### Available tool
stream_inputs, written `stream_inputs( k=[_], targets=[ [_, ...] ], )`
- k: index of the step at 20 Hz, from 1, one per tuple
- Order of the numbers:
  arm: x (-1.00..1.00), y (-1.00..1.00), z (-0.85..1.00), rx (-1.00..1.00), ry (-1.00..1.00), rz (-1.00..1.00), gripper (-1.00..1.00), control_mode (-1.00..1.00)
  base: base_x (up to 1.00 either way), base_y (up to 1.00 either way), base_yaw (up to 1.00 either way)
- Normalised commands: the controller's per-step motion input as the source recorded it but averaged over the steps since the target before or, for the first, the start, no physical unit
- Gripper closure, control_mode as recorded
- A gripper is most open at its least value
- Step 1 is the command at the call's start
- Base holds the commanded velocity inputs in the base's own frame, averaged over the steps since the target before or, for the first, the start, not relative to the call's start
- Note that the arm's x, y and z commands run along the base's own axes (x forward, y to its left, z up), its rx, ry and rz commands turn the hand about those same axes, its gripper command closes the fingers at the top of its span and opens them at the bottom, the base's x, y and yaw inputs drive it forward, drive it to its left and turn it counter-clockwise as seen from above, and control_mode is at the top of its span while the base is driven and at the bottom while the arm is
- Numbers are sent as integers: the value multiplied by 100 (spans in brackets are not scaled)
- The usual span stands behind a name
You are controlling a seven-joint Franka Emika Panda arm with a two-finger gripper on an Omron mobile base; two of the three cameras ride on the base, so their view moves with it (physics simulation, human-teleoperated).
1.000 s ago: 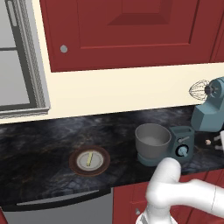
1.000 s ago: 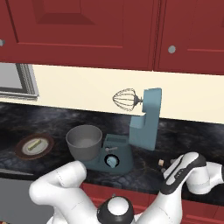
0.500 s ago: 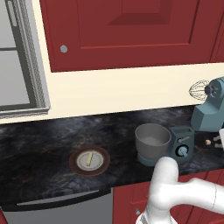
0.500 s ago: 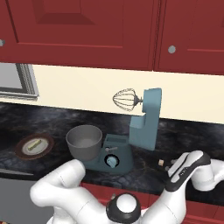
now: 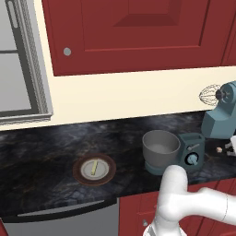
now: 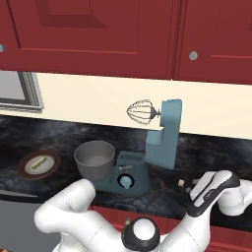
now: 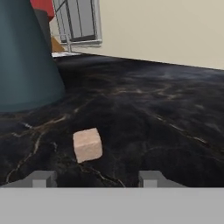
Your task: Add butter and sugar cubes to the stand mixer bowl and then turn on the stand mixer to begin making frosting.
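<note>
Low over the dark surface (image 7: pixel 166 109), jaws are seen spread apart, nothing held; sugar cube (image 7: pixel 87 145) lies between and just ahead, near stand mixer (image 6: pixel 157 142) base. Butter (image 5: pixel 93 168) is on plate (image 5: pixel 107 162); stand mixer bowl (image 6: pixel 94 158) seated, surface open rightward

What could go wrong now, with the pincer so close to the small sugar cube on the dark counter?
1. The small pale brown sugar cube lies left of centre between the open pincer's fingertips, so closing may push it aside instead of gripping it.
2. The teal-blue stand mixer stands close by; the hand may brush it when lifting.
</note>
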Motion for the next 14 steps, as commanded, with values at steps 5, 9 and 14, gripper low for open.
stream_inputs(
  k=[5,9,14],
  targets=[
    [2,21,-4,0,0,0,-100,-100,0,0,0],
    [1,16,-9,0,0,0,-100,-100,0,0,0],
    [4,12,-19,2,2,0,-100,-100,0,0,0]
  ],
)
